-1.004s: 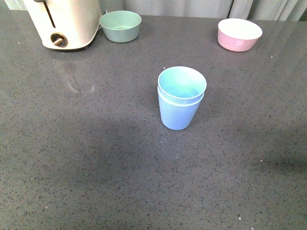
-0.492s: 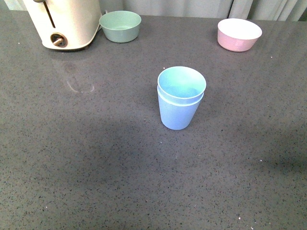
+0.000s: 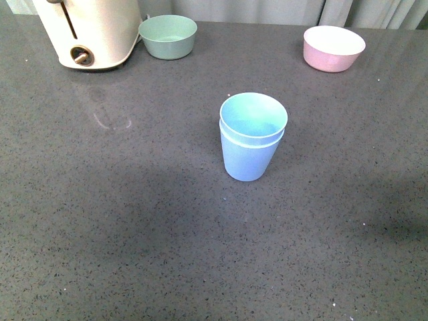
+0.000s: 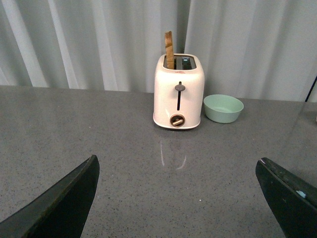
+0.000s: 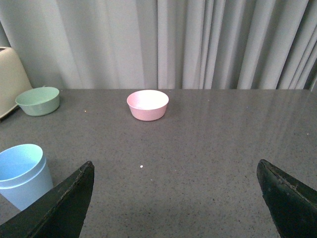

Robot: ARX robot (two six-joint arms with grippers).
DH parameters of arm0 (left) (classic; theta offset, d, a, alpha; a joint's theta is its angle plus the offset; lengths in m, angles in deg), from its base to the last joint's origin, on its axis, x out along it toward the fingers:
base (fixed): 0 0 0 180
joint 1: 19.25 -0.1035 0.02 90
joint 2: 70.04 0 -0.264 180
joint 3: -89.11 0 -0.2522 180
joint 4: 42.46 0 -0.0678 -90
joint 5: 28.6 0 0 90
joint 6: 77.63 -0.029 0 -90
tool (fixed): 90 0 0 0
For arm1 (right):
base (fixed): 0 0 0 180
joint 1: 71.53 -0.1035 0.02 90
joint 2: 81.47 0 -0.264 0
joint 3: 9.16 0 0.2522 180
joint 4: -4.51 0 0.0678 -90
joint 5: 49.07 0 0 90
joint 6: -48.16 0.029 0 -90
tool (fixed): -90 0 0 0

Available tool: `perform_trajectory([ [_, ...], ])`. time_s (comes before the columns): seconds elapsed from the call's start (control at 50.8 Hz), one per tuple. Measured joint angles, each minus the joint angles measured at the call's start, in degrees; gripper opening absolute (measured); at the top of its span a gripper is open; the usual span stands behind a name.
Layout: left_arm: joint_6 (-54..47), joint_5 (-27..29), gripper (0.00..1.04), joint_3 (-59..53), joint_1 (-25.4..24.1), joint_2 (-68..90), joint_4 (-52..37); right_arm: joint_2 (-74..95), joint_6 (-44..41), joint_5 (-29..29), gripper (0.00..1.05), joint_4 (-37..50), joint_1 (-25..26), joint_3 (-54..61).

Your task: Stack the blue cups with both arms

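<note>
The two blue cups [image 3: 251, 137] stand upright, one nested inside the other, in the middle of the grey countertop. The stack also shows in the right wrist view [image 5: 21, 174], beside that gripper's one finger. Neither arm shows in the front view. My left gripper [image 4: 177, 166] is open and empty over bare counter, facing the toaster. My right gripper [image 5: 176, 168] is open and empty, its jaws wide apart, with the cups off to one side and not between them.
A cream toaster [image 3: 90, 30] with a slice of toast [image 4: 169, 49] stands at the back left. A mint-green bowl [image 3: 168, 36] sits next to it. A pink bowl [image 3: 334, 48] sits at the back right. Grey curtains hang behind the counter.
</note>
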Motion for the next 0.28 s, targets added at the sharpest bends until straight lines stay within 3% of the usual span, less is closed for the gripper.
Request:
perform_trajectory([
  [0.276,0.00,0.00,0.96,0.00,0.00,0.00,0.00,0.00,0.00,0.00,0.96,0.00,0.00,0.00],
])
